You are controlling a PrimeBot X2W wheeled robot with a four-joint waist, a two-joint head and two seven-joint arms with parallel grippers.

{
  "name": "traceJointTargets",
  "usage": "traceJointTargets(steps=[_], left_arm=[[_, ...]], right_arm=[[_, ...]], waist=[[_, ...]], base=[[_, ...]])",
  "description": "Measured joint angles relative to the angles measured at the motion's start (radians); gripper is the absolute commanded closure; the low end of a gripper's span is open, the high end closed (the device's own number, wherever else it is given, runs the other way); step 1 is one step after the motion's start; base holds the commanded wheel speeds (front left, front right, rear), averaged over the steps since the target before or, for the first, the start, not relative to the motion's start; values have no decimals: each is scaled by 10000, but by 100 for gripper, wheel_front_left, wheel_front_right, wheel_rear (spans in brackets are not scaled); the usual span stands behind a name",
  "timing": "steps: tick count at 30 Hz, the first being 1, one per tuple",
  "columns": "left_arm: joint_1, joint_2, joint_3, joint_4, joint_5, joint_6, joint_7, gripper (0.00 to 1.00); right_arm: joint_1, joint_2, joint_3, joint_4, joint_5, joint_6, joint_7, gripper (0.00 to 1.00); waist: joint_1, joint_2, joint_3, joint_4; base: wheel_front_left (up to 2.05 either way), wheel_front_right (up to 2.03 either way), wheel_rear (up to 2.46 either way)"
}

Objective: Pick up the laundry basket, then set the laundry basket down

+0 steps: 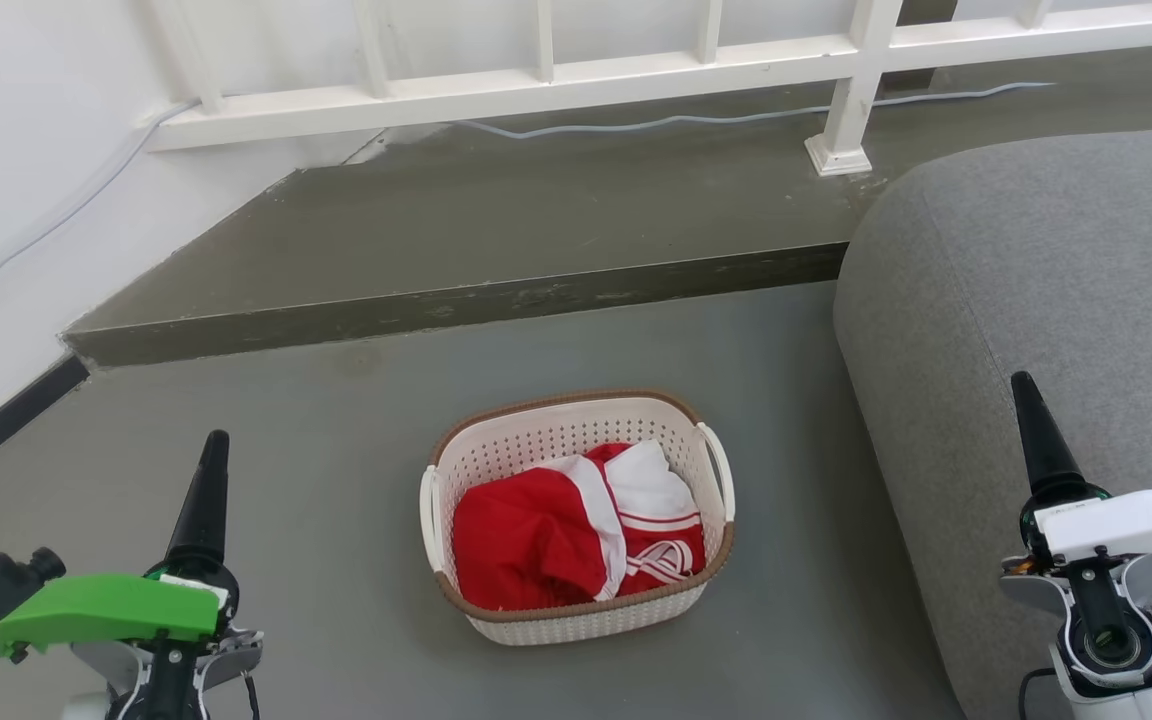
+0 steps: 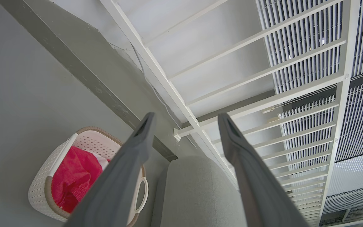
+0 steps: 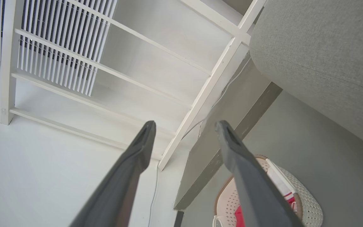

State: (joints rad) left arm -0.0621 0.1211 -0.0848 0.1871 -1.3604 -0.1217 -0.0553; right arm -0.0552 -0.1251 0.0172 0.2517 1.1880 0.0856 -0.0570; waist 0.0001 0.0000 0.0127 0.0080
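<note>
- A grey floor (image 1: 336, 500) is stretching out in front of the robot, with a low step (image 1: 456, 305) and a white railing (image 1: 536, 90) running behind it.
- The left gripper (image 2: 186, 117) is hanging above the floor with its two fingers spread apart, holding nothing, well away from the basket.
- The laundry basket (image 1: 556, 435) is sitting upright on the floor in the middle, between the two grippers, with its open top facing up.
- Red-and-white clothes (image 1: 536, 540) are lying inside it.
- Its long side seems to be running left to right, from one white handle (image 1: 429, 515) to the other handle (image 1: 719, 470), with the right end turned a little farther away.
- A grey sofa (image 1: 1036, 300) is standing just beside the basket on the right.
- The right gripper (image 3: 186, 123) is waiting over the sofa's edge, fingers spread too, holding nothing.
- The picking up is not starting yet, I think; next the robot is likely needing to bend down and bring a gripper to each handle.
</note>
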Motion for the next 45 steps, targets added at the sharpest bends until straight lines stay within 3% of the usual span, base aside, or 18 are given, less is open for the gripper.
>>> traceJointTargets(steps=[19,45], left_arm=[[-360,426,-731,-362,3045,257,-564,0],[-397,798,-2038,-738,7739,1329,-1350,0]], right_arm=[[-104,-211,723,-556,-3152,-685,-485,0],[-110,-424,1858,-366,-7131,-1404,-1312,0]], waist=[[0,0,84,75],[0,0,217,147]], base=[[0,0,0],[0,0,0]])
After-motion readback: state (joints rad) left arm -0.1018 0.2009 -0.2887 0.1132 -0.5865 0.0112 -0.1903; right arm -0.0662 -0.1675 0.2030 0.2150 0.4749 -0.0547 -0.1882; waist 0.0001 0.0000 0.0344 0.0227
